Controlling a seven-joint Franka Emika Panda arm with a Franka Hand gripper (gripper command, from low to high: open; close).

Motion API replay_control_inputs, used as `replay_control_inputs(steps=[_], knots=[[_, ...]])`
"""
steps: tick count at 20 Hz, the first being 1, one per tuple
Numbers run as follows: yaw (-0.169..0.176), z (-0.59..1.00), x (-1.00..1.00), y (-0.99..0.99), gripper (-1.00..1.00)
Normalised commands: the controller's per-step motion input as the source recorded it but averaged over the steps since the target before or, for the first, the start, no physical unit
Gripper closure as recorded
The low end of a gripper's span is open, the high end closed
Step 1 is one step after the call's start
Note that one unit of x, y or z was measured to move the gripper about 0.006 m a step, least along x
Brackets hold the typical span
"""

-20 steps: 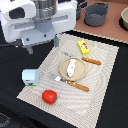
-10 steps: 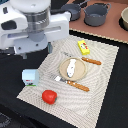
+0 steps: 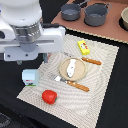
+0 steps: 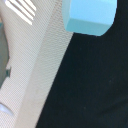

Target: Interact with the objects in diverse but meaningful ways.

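Note:
My gripper [image 3: 32,50] hangs above the white carton with green-blue print [image 3: 31,76], which stands at the placemat's edge on the exterior view's left. The fingertips below the hand's white body are open. The wrist view shows the carton's pale blue top [image 4: 90,17] close below. A red tomato [image 3: 49,96] lies on the mat in front of the carton. A white tube with a blue end [image 3: 72,66] lies on a tan plate [image 3: 82,75]. A yellow packet [image 3: 83,47] lies behind the plate.
A wooden-handled fork [image 3: 72,84] and knife [image 3: 91,61] flank the plate on the beige placemat [image 3: 100,95]. Two grey pots [image 3: 96,14] and a bowl [image 3: 125,17] stand on a brown board at the back. Black tabletop [image 4: 95,90] surrounds the mat.
The arm has moved toward the exterior view's left and lower, ending over the carton. The objects on the mat have not moved.

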Motion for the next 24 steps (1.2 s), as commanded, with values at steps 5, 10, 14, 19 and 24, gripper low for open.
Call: replay_control_inputs(steps=[5, 10, 14, 19, 24], knots=[[-0.072, -0.27, -0.16, -0.05, -1.00], [-0.042, -0.36, -0.32, -0.14, -1.00], [-0.037, -0.36, -0.38, -0.14, -1.00], [-0.034, -0.39, -0.47, -0.15, -1.00], [-0.013, -0.31, -0.46, -0.01, -1.00]])
